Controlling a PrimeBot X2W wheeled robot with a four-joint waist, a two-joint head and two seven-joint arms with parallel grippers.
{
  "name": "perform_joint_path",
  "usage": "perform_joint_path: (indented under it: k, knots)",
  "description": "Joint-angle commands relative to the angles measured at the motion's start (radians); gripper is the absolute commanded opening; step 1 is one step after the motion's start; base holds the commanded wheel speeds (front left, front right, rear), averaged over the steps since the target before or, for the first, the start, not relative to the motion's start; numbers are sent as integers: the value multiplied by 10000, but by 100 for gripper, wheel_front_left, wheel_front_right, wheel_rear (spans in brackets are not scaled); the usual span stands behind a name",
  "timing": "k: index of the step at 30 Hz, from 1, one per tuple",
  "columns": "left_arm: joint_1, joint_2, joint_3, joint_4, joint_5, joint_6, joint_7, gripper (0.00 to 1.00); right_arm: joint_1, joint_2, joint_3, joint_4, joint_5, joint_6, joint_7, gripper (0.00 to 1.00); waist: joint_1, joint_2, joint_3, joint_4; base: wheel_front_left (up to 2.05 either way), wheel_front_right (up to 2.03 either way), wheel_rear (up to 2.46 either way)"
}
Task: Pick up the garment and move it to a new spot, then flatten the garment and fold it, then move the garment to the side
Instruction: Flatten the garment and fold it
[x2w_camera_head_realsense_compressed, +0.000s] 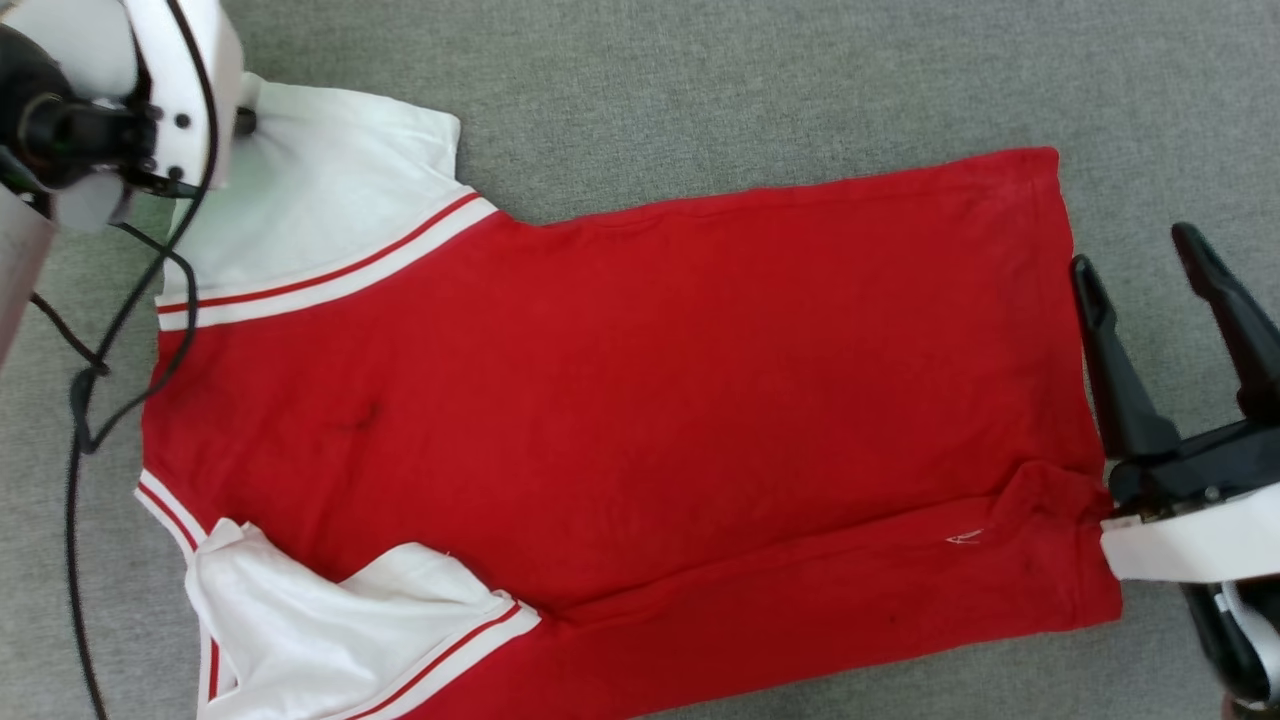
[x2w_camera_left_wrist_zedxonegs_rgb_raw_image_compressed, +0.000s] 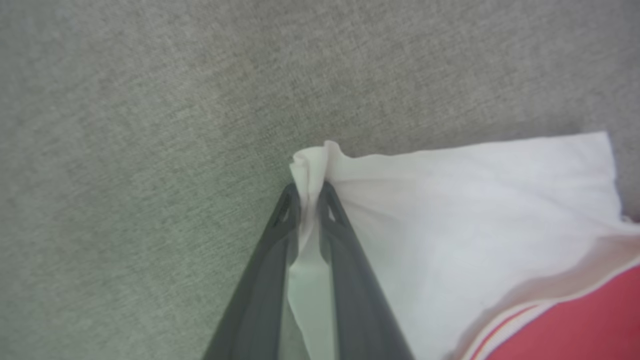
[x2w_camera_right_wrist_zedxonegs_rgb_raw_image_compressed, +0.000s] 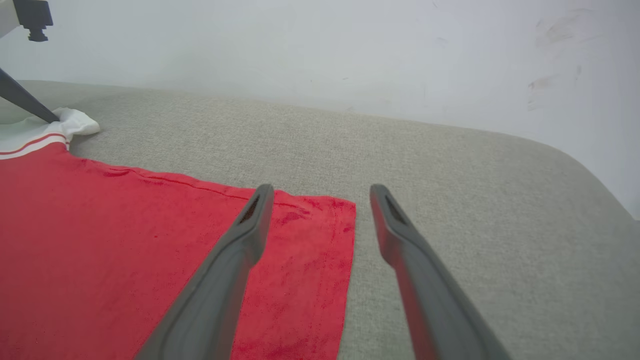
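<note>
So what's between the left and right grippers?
The garment, in the head view: left gripper pinches its white sleeve, right gripper open at its hem.

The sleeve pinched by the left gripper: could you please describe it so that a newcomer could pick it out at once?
On the grey cloth surface lies a red garment, spread out. At its upper left corner in the head view a white sleeve spreads beyond red-and-white striped trim. Unlike the crumpled near sleeve, its tip is pinched between the left gripper's dark fingers.

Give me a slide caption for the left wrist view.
Left gripper pinches the white sleeve corner of the red jersey above a grey cloth surface.
</note>
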Motion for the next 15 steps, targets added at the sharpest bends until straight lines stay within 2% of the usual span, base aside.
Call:
perform_joint_path:
  k: [1, 5, 8, 15]
  knots:
    - [546, -138, -248, 198, -25, -42, 55, 0, -136, -83, -47, 18, -29, -4, 17, 100, -1, 0, -96, 59, 0, 0, 0]
    - [364, -179, -262, 138, 103, -215, -304, 0, -663, -583, -189, -94, -89, -4, 445, 100, -1, 0, -465, 261, 0, 0, 0]
    - [277, -326, -212, 65, 44, -336, -647, 0, -1318, -1299, -74, -162, 92, -4, 1314, 100, -1, 0, -799, 460, 0, 0, 0]
    - [482, -611, -579, -363, 36, -531, -1140, 0, -2993, -3700, 1294, 564, 1763, -5, 5116, 100, -1, 0, -1412, 1028, 0, 0, 0]
